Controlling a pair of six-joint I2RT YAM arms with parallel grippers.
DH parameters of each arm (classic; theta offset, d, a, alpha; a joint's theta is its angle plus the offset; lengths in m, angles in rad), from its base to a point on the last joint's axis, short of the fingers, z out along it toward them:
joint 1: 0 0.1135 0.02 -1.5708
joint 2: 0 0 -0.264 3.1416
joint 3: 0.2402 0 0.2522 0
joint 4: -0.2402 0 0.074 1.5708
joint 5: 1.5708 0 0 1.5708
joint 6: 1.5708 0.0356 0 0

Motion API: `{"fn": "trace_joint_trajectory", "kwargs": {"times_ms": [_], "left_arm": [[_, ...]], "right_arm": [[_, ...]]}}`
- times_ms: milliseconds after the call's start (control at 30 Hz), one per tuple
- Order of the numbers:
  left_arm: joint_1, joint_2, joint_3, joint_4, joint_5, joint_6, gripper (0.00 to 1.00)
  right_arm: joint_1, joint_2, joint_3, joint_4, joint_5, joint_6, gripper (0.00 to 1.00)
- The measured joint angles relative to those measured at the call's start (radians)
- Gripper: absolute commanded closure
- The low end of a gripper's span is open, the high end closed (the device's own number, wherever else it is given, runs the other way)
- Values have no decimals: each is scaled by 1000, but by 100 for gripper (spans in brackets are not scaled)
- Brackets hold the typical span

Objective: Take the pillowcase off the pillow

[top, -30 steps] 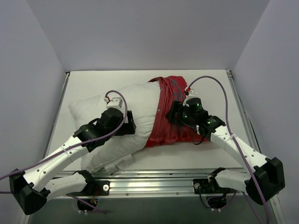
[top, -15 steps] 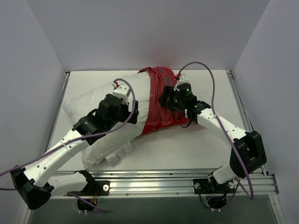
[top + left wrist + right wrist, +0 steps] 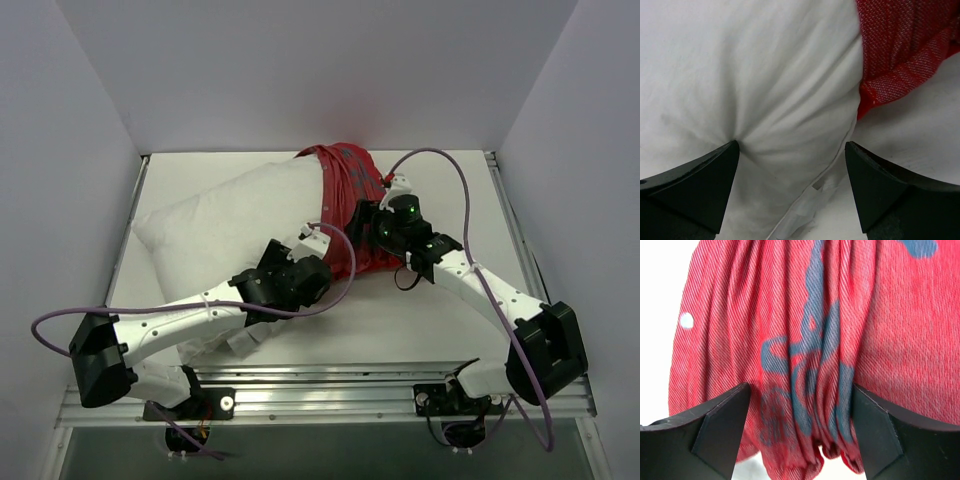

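Red woven pillowcase with grey-blue brush marks [image 3: 345, 185]: bunched into tight folds over the far right end of the pillow, with its hem crossing the pillow's width.
Plump white rectangular pillow [image 3: 225, 215]: lies slantwise on the table. Its bare end points left and its covered end sits at the far middle. Most of its length is uncovered.
Pale flat table [image 3: 430, 320]: carries the pillow. A bare strip shows to the right of the pillowcase and along the near side.
Left gripper [image 3: 791, 147]: low over the pillow's near edge, just beside the red hem.
Left jaws: spread wide and clamping nothing. One black fingertip [image 3: 732, 147] presses a dimple into the white cloth. The other hangs over the table, just past the pillow's seam.
Right gripper [image 3: 799, 390]: set against the gathered pillowcase from the right side.
Right jaws: spread wide. Several red folds lie between the two fingers, which are not drawn together on them.
Small round white snap [image 3: 686, 320]: on the red fabric near its edge, to the left of the folds in the right wrist view.
Thin white fabric tag [image 3: 802, 217]: sticks out from the pillow's seam onto the table, between the left fingers.
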Motion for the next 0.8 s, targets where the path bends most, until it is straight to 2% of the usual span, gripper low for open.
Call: {"fn": "trace_joint_trajectory", "kwargs": {"times_ms": [133,200,233,300,333,400,433,500,567,800], "left_arm": [[18,10,-47,51,-34,-17,0],[48,10,-73,92,-34,-26,9],[67,10,-88,111,-32,-29,18],[107,11,-114,142,-28,-34,26],[127,11,-122,154,-18,-36,36],[167,11,-132,180,5,-43,47],[182,11,-135,193,19,-45,60],[199,10,-139,216,42,-47,76],[205,11,-142,233,64,-47,97],[224,29,-132,232,121,-45,98]], "right_arm": [[0,-37,-56,16,-6,1,25],[0,-53,-77,18,-12,1,26],[1,-61,-85,17,-13,1,25],[1,-77,-99,18,-16,1,25],[1,-84,-105,18,-19,1,25],[2,-95,-114,19,-24,3,26],[2,-98,-119,22,-27,4,25],[5,-103,-133,24,-35,10,25],[16,-112,-150,27,-37,22,25],[130,-144,-216,42,27,83,26]]}}
